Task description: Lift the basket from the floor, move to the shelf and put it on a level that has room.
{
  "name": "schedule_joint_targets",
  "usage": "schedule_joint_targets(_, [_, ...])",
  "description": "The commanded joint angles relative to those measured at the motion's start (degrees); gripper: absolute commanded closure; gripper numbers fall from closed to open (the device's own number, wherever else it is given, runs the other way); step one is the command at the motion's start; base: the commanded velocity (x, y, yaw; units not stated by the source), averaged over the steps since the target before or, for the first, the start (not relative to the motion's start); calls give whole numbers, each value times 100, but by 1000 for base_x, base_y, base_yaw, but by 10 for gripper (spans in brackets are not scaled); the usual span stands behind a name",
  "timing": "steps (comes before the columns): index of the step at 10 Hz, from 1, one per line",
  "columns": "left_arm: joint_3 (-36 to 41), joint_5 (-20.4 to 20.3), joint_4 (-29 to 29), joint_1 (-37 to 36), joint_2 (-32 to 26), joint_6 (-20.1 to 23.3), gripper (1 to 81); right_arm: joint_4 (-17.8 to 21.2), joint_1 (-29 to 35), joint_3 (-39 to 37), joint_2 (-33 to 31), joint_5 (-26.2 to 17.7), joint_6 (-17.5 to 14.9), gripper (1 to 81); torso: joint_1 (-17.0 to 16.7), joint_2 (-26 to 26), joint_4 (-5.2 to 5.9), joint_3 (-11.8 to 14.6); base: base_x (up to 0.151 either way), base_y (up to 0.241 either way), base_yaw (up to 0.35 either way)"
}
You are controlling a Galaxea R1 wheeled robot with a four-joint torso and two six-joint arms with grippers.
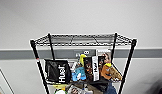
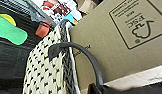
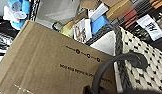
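A black loop handle (image 2: pixel 79 50) and the basket (image 2: pixel 44 72) holding a cardboard box (image 3: pixel 42 62) sit at my wrist cameras, tool grip unclear; tilting could spill it before the shelf's (image 1: pixel 83 62) top level (image 1: pixel 82 40).

An office storeroom: stocked wire shelf (image 1: pixel 83 60) against a plain wall (image 1: pixel 79 17).

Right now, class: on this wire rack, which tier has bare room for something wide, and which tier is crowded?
Free: the shelf's top level, a bare wire grid between its four corner posts. Crowded: the tier below, packed from the black Huel bag to the orange packet; more clutter shows beneath.
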Motion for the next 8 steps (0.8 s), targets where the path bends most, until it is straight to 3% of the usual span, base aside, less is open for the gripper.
schedule_joint_targets(1, [456,26,148,-609,-94,-57,811,-303,621,482,-80,-252,-21,811,0,0,0,0,144,0,0])
schedule_joint_targets(5, [465,26,157,-609,-59,-57,811,-303,612,482,-80,-252,-12,811,0,0,0,0,128,0,0])
schedule_joint_targets(8, [456,26,157,-609,-59,-57,811,-312,577,456,-54,-252,-21,811,5,5,0,-2,61,0,0])
